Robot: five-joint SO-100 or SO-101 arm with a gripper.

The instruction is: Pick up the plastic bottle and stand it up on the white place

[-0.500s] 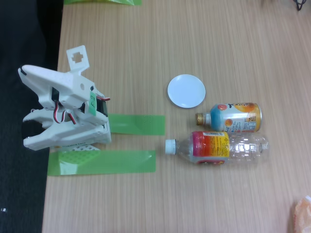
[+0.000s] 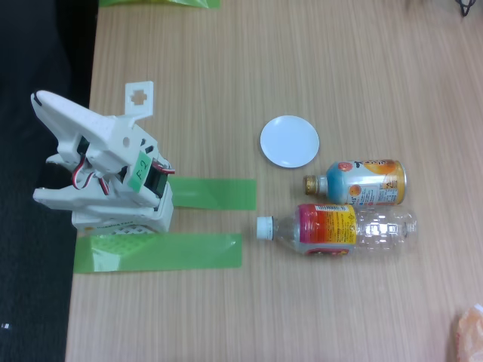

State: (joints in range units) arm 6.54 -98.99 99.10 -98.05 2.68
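Note:
The plastic bottle (image 2: 339, 228) lies on its side on the wooden table, white cap pointing left, with a pink-orange-yellow label band. The white place (image 2: 289, 141) is a small round plate above and left of it, with nothing on it. My white arm (image 2: 106, 166) sits folded at the table's left edge, far left of both. Its gripper (image 2: 45, 105) seems to be the long white part pointing up-left over the dark area. From above I cannot make out whether its fingers are apart. Nothing is held.
A shorter gold-capped bottle (image 2: 362, 182) with a blue and orange label lies just above the plastic bottle, almost touching it. Two green tape strips (image 2: 204, 194) lie right of the arm's base. An orange-pink thing (image 2: 469, 332) pokes in at the lower right.
The arm has shifted: its white bracket moved to the right and slightly down, and the lower link rose a little. Bottles and plate have not moved.

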